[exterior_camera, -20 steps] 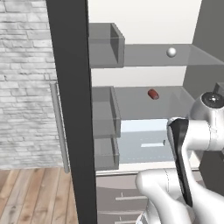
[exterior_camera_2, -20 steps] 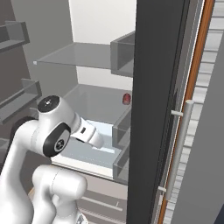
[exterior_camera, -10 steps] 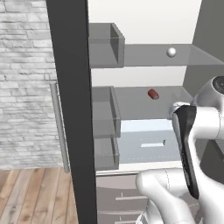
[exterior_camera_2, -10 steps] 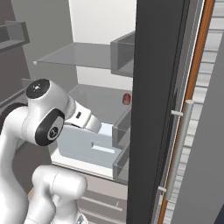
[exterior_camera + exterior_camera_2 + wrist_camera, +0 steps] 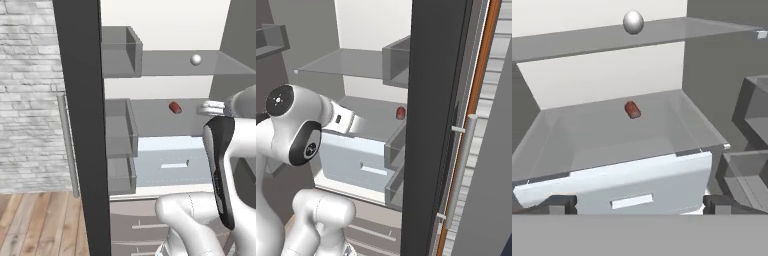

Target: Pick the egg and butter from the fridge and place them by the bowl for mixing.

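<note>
The fridge [image 5: 82, 125] stands open, showing its white interior. The egg [image 5: 196, 60], a small white ball, rests on the upper glass shelf [image 5: 633, 22]. My gripper [image 5: 639, 205] is open with nothing between its fingers. It hovers in front of the pale drawer [image 5: 637, 182], below the egg and well short of it. The bowl is out of view.
The small red-brown butter [image 5: 632, 110] lies on the shelf above the drawer [image 5: 174, 107] [image 5: 401, 113]. Grey door shelves [image 5: 120, 130] line the left door, and more [image 5: 396, 150] line the right door. Pale grey bottom drawers [image 5: 145, 225] sit under the fridge compartment.
My arm has lifted and its elbow has risen, carrying the hand higher in front of the fridge shelves. The gripper stays open; the egg and butter have not moved.
</note>
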You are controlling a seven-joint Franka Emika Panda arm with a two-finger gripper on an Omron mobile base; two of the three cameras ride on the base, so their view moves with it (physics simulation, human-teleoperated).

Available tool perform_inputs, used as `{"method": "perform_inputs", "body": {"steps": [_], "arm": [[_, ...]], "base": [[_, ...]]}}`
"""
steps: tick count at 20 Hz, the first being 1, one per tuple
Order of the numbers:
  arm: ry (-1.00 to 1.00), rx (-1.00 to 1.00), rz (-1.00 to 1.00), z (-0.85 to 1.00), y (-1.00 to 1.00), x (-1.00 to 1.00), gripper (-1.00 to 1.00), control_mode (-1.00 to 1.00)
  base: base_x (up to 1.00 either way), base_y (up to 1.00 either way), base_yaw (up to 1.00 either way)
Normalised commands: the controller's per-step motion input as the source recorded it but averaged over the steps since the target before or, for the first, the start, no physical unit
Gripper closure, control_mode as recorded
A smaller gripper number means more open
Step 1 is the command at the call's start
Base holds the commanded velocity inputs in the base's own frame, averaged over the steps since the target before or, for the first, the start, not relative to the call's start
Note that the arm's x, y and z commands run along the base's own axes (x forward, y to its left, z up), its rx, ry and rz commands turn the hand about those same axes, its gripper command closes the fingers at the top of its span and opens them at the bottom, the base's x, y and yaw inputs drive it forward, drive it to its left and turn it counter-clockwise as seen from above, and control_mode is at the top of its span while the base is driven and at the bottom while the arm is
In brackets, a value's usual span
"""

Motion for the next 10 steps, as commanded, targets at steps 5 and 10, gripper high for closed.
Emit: {"method": "perform_inputs", "body": {"steps": [5, 10], "arm": [[-0.17, -0.05, -0.05, 0.56, 0.01, 0.13, -1.00, -1.00], [0.00, 0.00, 0.00, 0.59, -0.01, 0.06, -1.00, -1.00]], "base": [[0.00, 0.00, 0.00], [0.00, 0.00, 0.00]]}}
